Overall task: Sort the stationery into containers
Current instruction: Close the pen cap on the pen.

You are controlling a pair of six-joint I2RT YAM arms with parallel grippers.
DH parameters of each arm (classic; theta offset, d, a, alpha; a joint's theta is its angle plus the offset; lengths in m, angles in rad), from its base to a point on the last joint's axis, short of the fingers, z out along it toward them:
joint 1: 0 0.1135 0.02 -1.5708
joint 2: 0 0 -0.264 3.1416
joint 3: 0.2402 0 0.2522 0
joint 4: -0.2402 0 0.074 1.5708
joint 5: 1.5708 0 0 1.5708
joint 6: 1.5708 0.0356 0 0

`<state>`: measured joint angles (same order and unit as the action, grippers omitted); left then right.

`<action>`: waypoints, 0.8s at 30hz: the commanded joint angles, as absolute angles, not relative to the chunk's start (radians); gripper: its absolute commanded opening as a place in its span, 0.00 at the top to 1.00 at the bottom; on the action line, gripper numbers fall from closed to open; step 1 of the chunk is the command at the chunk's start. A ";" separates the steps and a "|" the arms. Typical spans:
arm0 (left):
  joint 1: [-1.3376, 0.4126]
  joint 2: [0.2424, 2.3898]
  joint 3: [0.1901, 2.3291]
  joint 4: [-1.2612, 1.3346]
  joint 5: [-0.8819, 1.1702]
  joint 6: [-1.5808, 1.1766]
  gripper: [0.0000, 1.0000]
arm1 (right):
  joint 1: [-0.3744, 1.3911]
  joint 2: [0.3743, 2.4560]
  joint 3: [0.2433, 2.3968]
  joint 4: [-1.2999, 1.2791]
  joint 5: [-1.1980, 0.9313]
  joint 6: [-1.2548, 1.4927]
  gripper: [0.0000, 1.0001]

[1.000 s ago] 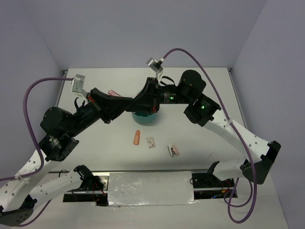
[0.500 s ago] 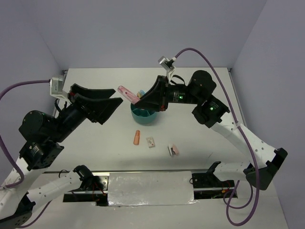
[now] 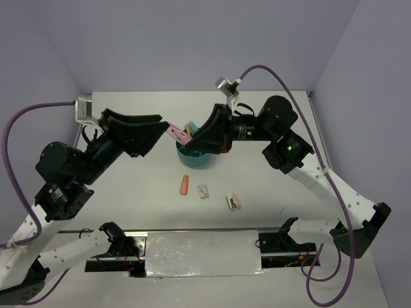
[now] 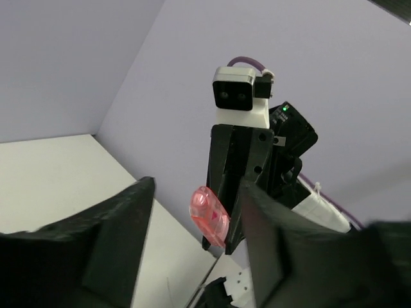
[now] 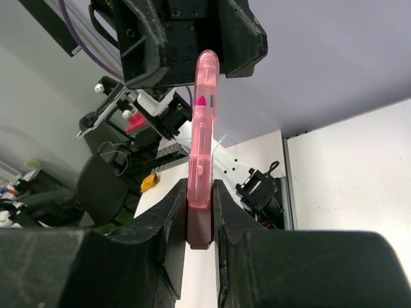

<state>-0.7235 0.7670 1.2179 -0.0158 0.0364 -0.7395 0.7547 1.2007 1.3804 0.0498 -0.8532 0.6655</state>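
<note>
A translucent pink marker (image 3: 174,133) (image 5: 204,128) sticks out leftward from my right gripper (image 3: 194,138) (image 5: 200,192), which is shut on its dark end above the teal organiser bowl (image 3: 194,158). My left gripper (image 3: 158,126) (image 4: 199,189) faces it from the left, open, with the marker's free tip (image 4: 209,216) between the fingertips and apart from both. On the table in front of the bowl lie an orange marker (image 3: 185,185), a small white piece (image 3: 203,191) and a pink-and-white piece (image 3: 233,203).
Light-blue and yellow items (image 3: 190,127) show just above the bowl beside the right gripper. Both arms cross over the middle of the white table (image 3: 128,199). Purple walls close off the back and sides.
The left gripper opened and drew back left, then came back toward the pink marker's tip. The right gripper kept the marker and shifted slightly right.
</note>
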 commanded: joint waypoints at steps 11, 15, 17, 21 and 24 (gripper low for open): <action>-0.721 0.831 1.233 0.114 0.147 -0.761 0.82 | 0.756 1.198 1.407 0.084 -0.908 0.675 1.00; -0.721 0.865 1.259 0.084 0.187 -0.765 1.00 | 0.756 1.215 1.445 0.077 -0.897 0.678 1.00; -0.721 0.862 1.243 0.092 0.206 -0.784 1.00 | 0.755 1.235 1.474 0.074 -0.894 0.680 1.00; -0.723 0.825 1.114 0.152 0.216 -0.850 1.00 | 0.756 1.272 1.564 0.107 -0.884 0.699 1.00; -0.723 0.796 1.025 0.224 0.235 -0.919 1.00 | 0.756 1.324 1.632 0.150 -0.890 0.739 1.00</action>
<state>-0.7174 0.7990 1.1133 0.2184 0.1635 -0.8555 0.7570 1.2953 1.5204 0.0219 -0.9161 0.6910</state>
